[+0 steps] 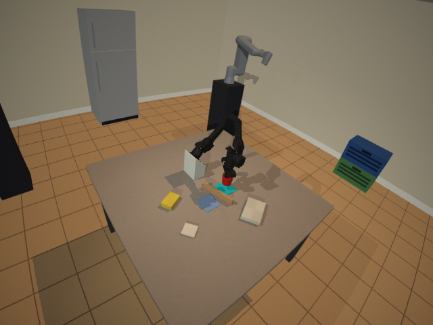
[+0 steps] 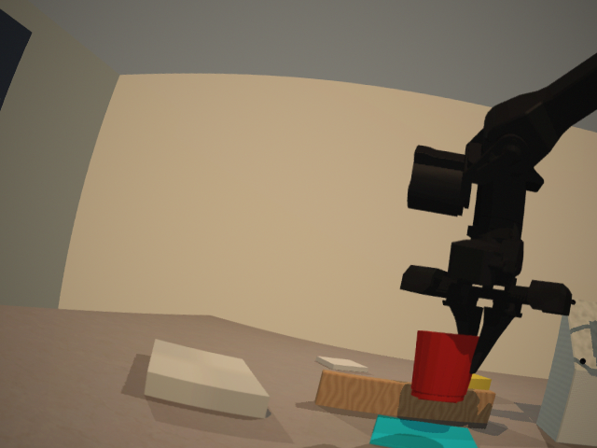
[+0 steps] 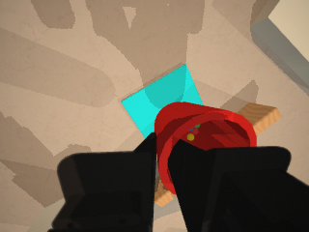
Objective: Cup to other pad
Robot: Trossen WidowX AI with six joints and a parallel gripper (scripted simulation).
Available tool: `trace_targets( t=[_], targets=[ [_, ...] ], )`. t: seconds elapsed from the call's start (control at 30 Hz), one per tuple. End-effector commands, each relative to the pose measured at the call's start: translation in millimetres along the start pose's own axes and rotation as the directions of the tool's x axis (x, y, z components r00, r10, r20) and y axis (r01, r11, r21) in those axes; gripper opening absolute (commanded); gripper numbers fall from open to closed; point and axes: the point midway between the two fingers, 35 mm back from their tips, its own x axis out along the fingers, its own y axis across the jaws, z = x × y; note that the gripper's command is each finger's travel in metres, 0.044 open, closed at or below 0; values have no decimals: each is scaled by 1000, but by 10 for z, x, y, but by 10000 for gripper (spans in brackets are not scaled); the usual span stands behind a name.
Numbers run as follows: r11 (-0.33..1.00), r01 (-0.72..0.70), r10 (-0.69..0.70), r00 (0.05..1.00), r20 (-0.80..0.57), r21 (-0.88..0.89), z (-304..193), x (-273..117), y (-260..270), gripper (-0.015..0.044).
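My gripper (image 1: pixel 228 174) (image 2: pixel 474 348) (image 3: pixel 158 136) is shut on the wall of the red cup (image 1: pixel 226 180) (image 2: pixel 441 369) (image 3: pixel 171 118), with one finger inside the rim and one outside. The cup is upright or nearly so, and hangs a little above the cyan pad (image 1: pixel 229 190) (image 2: pixel 385 432) (image 3: pixel 136 104). A few small marbles (image 3: pixel 190 137) show inside it in the wrist view. The blue pad (image 1: pixel 208 203) lies bare on the other side of the wooden bar (image 1: pixel 218 193) (image 2: pixel 356 391) (image 3: pixel 263 116); it is hidden in the wrist view.
The low bar stands between the two pads. A yellow block (image 1: pixel 170 200) (image 2: pixel 481 382), a small cream block (image 1: pixel 189 229) (image 2: pixel 341 363) and a large cream block (image 1: pixel 253 210) (image 2: pixel 202 378) lie around. A tall pale box (image 1: pixel 193 166) (image 2: pixel 559 410) stands near the arm's base.
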Motion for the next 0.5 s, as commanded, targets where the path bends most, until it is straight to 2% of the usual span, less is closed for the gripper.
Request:
trace_targets(
  t=[0.0,0.47],
  targets=[
    [1000,-6,6,1000,3,5,-2,63,16,0],
    [1000,-7,7,1000,3,5,2,237,24,0]
  ],
)
